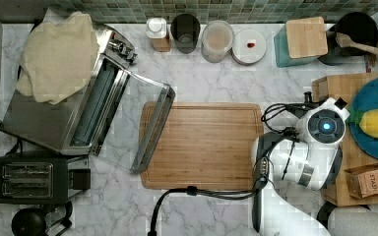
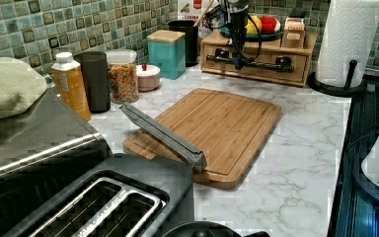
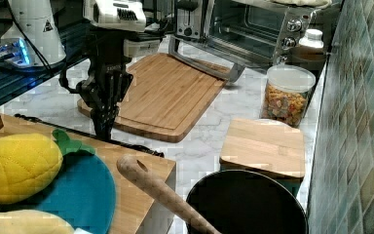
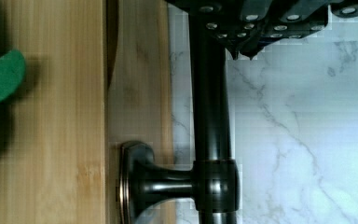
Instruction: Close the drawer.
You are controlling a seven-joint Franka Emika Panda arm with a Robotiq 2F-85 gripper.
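The drawer (image 2: pixel 256 69) sits in the pale-wood stand (image 2: pixel 212 42) at the back of the left view, with a dark bar handle (image 2: pixel 264 64) across its front. The wrist view shows the drawer front (image 4: pixel 140 70) standing only a narrow dark gap out from the stand top (image 4: pixel 51 116). My gripper (image 4: pixel 244 49) hangs point-down right at the handle bar (image 4: pixel 209 116), on the counter side of it. Its fingers look shut, with nothing held. The right view shows the gripper (image 3: pixel 104 132) just above the thin dark handle (image 3: pixel 73 130) at the stand's edge.
A bamboo cutting board (image 1: pixel 204 145) lies mid-counter, with the toaster oven's open glass door (image 1: pixel 152 128) resting over its left edge in the top view. A blue plate (image 1: pixel 369 140) with plush fruit sits on the stand. A paper towel roll (image 2: pixel 348 42) stands beside the stand.
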